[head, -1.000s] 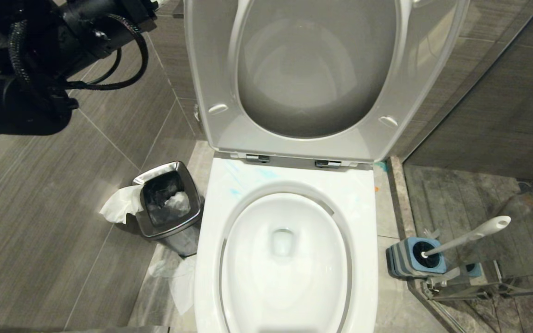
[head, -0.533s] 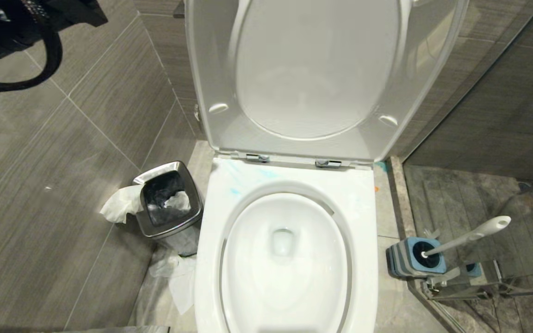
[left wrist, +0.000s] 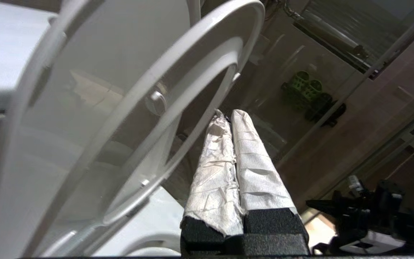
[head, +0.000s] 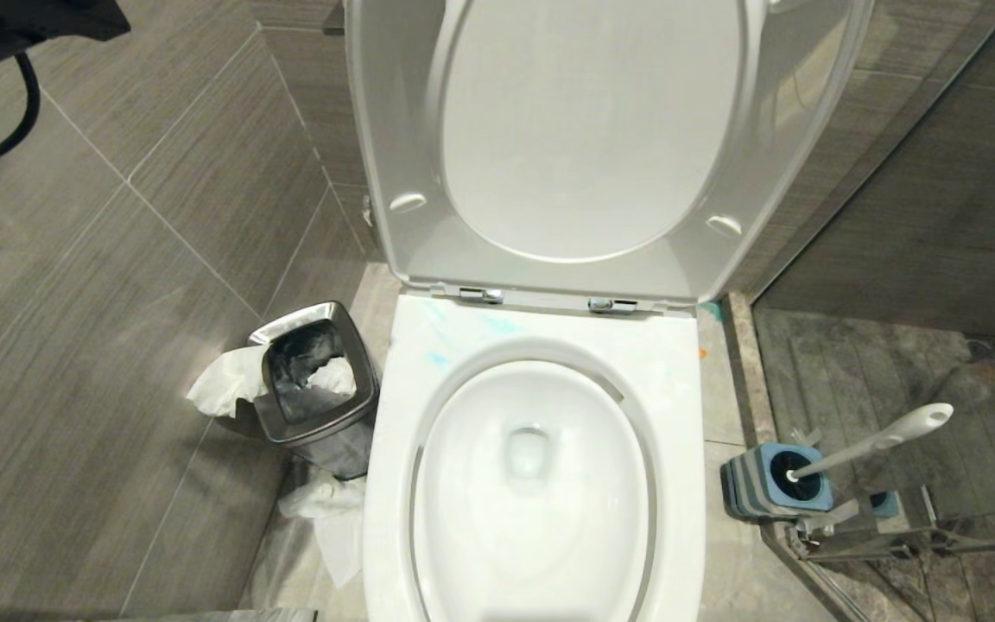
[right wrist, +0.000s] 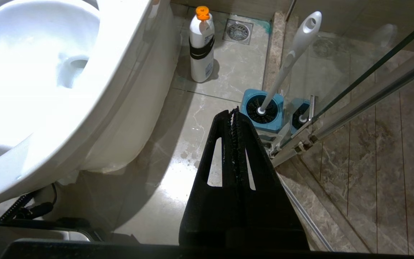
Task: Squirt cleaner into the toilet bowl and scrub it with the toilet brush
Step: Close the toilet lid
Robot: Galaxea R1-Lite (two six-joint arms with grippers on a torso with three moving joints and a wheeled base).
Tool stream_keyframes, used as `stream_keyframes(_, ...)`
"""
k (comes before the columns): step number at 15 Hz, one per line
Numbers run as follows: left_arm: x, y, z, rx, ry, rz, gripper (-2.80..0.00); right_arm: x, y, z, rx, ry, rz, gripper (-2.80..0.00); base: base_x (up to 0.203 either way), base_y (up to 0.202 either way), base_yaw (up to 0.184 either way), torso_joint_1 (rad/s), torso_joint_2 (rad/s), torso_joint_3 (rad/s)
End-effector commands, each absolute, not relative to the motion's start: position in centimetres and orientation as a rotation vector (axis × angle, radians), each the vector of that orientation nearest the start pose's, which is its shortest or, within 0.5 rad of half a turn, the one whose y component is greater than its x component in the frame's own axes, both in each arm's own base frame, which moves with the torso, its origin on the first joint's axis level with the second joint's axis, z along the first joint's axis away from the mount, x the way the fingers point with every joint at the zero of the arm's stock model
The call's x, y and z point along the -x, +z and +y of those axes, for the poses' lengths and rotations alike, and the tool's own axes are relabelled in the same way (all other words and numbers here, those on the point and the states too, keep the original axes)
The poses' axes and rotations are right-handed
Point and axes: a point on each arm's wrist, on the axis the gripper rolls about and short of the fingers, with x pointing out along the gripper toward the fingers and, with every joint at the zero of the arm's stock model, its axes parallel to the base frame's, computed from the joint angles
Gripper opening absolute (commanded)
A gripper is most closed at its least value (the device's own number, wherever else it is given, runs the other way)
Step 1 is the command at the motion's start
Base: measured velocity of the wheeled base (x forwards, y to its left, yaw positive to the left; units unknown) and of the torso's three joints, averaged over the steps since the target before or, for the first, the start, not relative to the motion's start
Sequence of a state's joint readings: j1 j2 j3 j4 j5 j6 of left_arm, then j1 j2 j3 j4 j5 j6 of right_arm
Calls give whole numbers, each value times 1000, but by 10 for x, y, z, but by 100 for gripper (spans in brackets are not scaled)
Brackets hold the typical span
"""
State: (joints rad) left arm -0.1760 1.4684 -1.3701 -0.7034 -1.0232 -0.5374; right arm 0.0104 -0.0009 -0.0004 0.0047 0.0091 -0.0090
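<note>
A: Where's everything sitting?

B: Seat and lid (head: 601, 130) are standing upright against the tank, so the toilet bowl (head: 532, 484) is lying fully exposed from above. The toilet brush (head: 873, 441) is leaning in its blue holder (head: 778, 484) on the floor to the bowl's right, handle tilting away from the toilet toward the glass partition (right wrist: 372, 90). It's parked there untouched.

A: Cleaner?

B: A white bottle with an orange cap (right wrist: 201, 43) is standing on the floor beside the toilet base, near the drain. Probably the cleaner, can't confirm. Faint blue smears (head: 463, 333) are showing on the rim behind the bowl; the water is looking clear.

A: Grippers?

B: The left gripper (left wrist: 227, 113) is hanging up beside the raised seat, paper-wrapped fingers (left wrist: 253, 162) pressing together, nothing between them. The right gripper (right wrist: 234, 111) is hanging low beside the bowl, pointing at the holder, jaws closed and empty.

A: Room to move?

B: It's tight on the right: the holder is sitting just beside the partition's metal rail (right wrist: 311, 133), so I'd judge the brush needs lifting along its tilt. The waste bin (head: 316, 380) and loose tissue (head: 221, 384) are crowding the left side. Straight above the bowl nothing is obstructing.
</note>
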Motion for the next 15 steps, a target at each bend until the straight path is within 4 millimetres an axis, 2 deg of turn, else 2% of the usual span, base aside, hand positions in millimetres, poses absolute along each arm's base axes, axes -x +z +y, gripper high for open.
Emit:
stream_keyframes(1, -252, 399, -64, 169, -1256, -279, -280, 23, 75, 0, 9, 21, 3, -280, 0, 0, 0, 0, 0, 0)
stream_keyframes(5, -312, 393, -81, 135, -1212, -427, -280, 23, 75, 0, 9, 20, 3, -280, 0, 0, 0, 0, 0, 0)
stream_keyframes(7, -333, 396, -90, 129, -1198, -491, -280, 23, 75, 0, 9, 20, 3, -280, 0, 0, 0, 0, 0, 0)
stream_keyframes(11, -363, 400, -105, 136, -1140, -606, -280, 23, 75, 0, 9, 20, 3, -280, 0, 0, 0, 0, 0, 0)
stream_keyframes(15, -372, 392, -110, 141, -1098, -606, -280, 23, 75, 0, 9, 20, 5, -280, 0, 0, 0, 0, 0, 0)
